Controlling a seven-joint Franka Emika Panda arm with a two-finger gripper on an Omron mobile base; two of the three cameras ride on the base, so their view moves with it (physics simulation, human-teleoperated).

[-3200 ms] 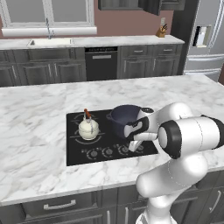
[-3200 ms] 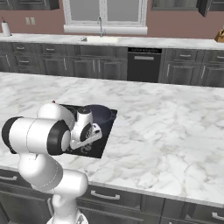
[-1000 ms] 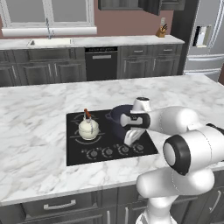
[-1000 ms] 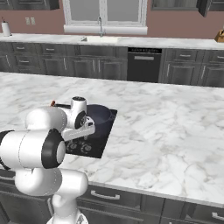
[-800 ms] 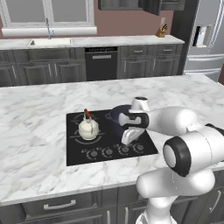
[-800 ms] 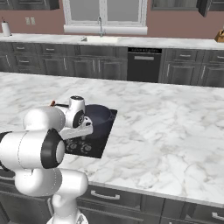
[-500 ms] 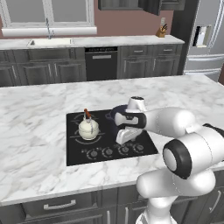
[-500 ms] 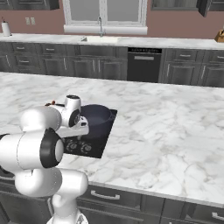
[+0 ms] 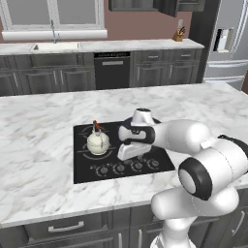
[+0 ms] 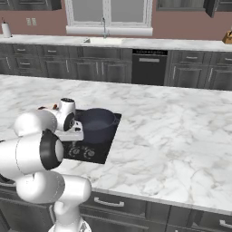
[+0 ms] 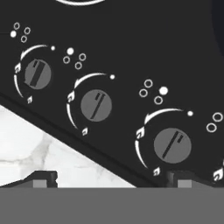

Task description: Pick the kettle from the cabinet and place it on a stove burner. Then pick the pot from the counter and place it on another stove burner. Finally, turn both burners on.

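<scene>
Kettle [image 9: 98, 143] and pot [image 10: 95, 123] sat on burners; you held the gripper [image 11: 111, 178] wide over the knobs [image 11: 172, 145]. Next, probably close on one and turn.

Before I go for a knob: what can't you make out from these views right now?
- Gripper: hand view, cut off by the bottom edge.
- Pot: left base view, mostly behind the arm.
- Kettle: right base view, hidden by the arm.
- Knobs: base views, too small to read their positions.

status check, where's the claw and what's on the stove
Claw open, empty, over the knobs. Kettle and pot both on the stove. Nothing in the way.
</scene>
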